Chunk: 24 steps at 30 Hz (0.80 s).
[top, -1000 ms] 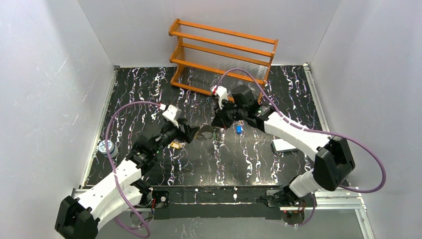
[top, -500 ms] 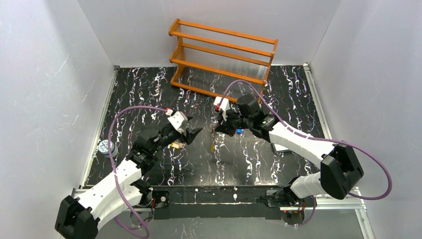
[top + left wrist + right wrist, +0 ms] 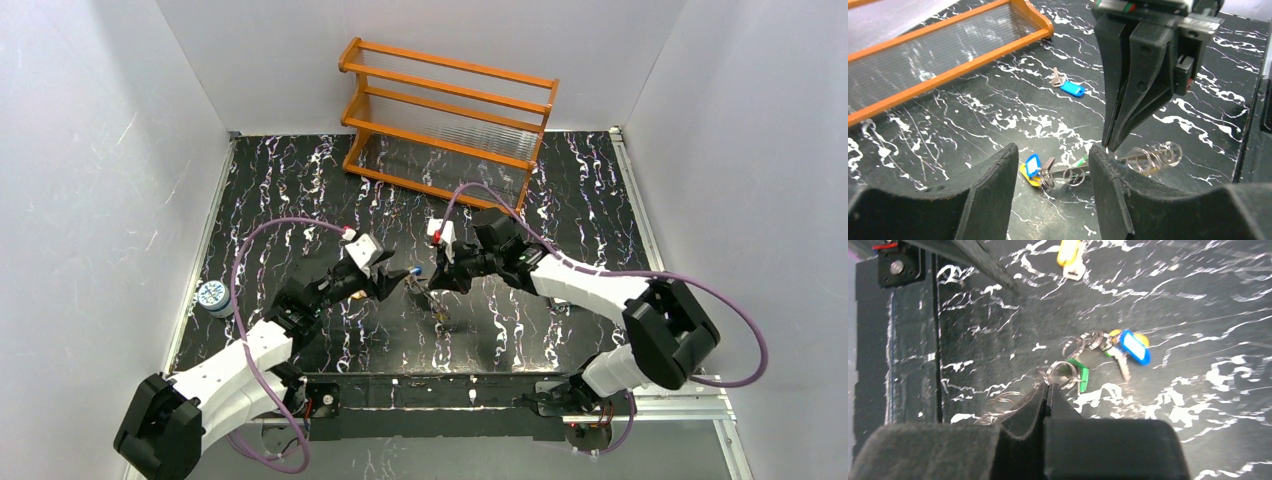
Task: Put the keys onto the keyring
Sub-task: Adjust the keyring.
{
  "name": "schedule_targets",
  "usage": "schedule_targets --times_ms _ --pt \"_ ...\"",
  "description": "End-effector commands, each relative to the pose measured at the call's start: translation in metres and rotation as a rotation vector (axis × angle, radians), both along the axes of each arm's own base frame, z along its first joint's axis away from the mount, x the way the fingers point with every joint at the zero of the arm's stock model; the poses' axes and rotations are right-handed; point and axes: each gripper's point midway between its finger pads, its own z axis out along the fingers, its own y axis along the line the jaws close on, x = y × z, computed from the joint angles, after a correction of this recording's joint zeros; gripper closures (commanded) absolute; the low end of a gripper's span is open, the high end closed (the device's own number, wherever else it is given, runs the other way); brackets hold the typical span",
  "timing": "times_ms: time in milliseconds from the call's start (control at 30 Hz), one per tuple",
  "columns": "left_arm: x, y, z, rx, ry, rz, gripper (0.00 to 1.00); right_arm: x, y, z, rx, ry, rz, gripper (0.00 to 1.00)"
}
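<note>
Far too small in the top view to sort the keys (image 3: 416, 271) or pick out the keyring (image 3: 1151, 156) between the arms. Smeared in the right wrist view, so cannot tell whether pinched in the closed tips of the right gripper (image 3: 1048, 386) or merely beside them. Cropped by frame edges: yellow key (image 3: 1068, 254) at the top there, rack (image 3: 943, 50) and left gripper (image 3: 1053, 150) fingers in the left wrist view.

A black worktop (image 3: 300, 180) veined with white is seen. An orange wooden rack (image 3: 447, 118) is set at its far edge, near the middle. A round blue-and-white disc (image 3: 211, 295) is placed at the left edge. Around the centre a bunch of keys (image 3: 1040, 169) with blue, yellow and green heads is found, with a lone blue-headed key (image 3: 1072, 89) nearer the rack and a yellow-headed key (image 3: 1068, 252) apart.
</note>
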Motion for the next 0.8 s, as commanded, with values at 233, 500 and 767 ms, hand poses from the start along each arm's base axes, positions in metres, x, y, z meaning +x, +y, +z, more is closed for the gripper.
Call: schedule_targets --times_ms 233,500,767 --pt "-0.034 -0.005 -0.025 -0.058 0.032 -0.092 0.51 -0.024 0.013 -0.022 0.051 0.167 0.081 0.99" --pt "-0.056 -0.013 -0.040 -0.036 -0.047 -0.209 0.55 -0.032 0.011 -0.020 0.105 0.131 0.114 0.99" --pt "-0.069 -0.022 -0.047 -0.004 -0.091 -0.303 0.62 -0.036 0.007 -0.014 0.156 0.059 0.127 0.99"
